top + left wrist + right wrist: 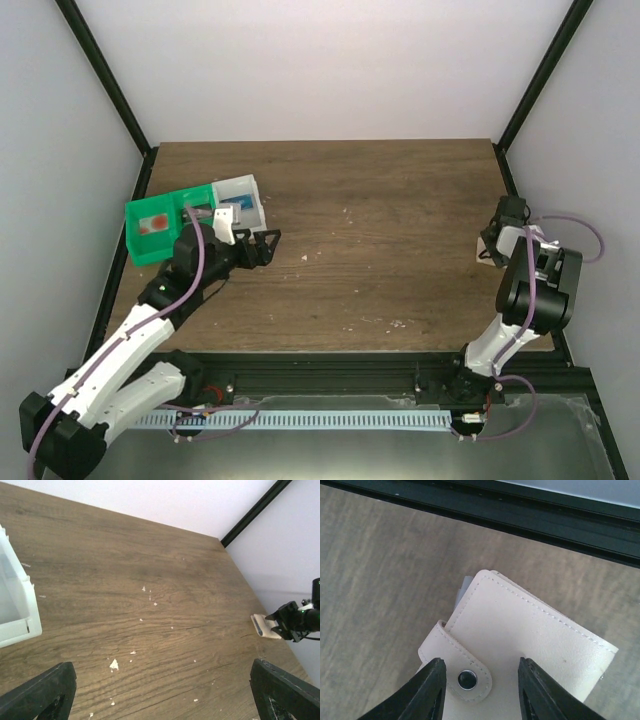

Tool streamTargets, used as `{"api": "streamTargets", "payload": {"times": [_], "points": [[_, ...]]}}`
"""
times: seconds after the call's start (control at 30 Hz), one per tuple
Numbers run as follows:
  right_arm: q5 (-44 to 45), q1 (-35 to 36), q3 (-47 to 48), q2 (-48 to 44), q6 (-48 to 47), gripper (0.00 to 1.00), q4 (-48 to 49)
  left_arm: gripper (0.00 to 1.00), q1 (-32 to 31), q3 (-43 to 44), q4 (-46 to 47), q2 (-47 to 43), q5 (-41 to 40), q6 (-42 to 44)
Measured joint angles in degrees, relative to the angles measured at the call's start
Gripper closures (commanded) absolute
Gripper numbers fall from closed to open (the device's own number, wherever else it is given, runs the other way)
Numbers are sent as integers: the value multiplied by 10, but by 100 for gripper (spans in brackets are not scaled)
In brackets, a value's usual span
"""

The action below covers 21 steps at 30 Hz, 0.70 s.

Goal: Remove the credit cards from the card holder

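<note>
The card holder (pixel 530 630), a pale beige sleeve with a snap tab (pixel 466 679), lies flat at the table's right edge (pixel 484 256) and shows small in the left wrist view (pixel 264 625). My right gripper (pixel 481 661) hovers just over it, open, its fingers (pixel 427 692) either side of the snap tab, gripping nothing. A pale bluish card edge (pixel 464 587) peeks from the holder's far corner; the credit cards inside are hidden. My left gripper (pixel 268 245) stands wide open and empty above bare wood (pixel 162 666), next to the bins.
A green bin (pixel 160 228) and a white bin (pixel 240 200) sit at the back left, the white one holding a small blue flat piece. A black frame rail (pixel 520 515) runs just beyond the holder. Pale crumbs (pixel 114 665) dot the wood.
</note>
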Motion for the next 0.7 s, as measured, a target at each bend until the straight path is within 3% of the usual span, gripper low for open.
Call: {"api": "streamTargets", "payload": {"times": [0.27, 0.7], "points": [[-30, 16, 36, 32, -49, 56, 9, 6, 0, 0, -1, 19, -12, -4], [-64, 125, 78, 78, -138, 54, 43, 6, 0, 1, -14, 22, -32, -5]]}}
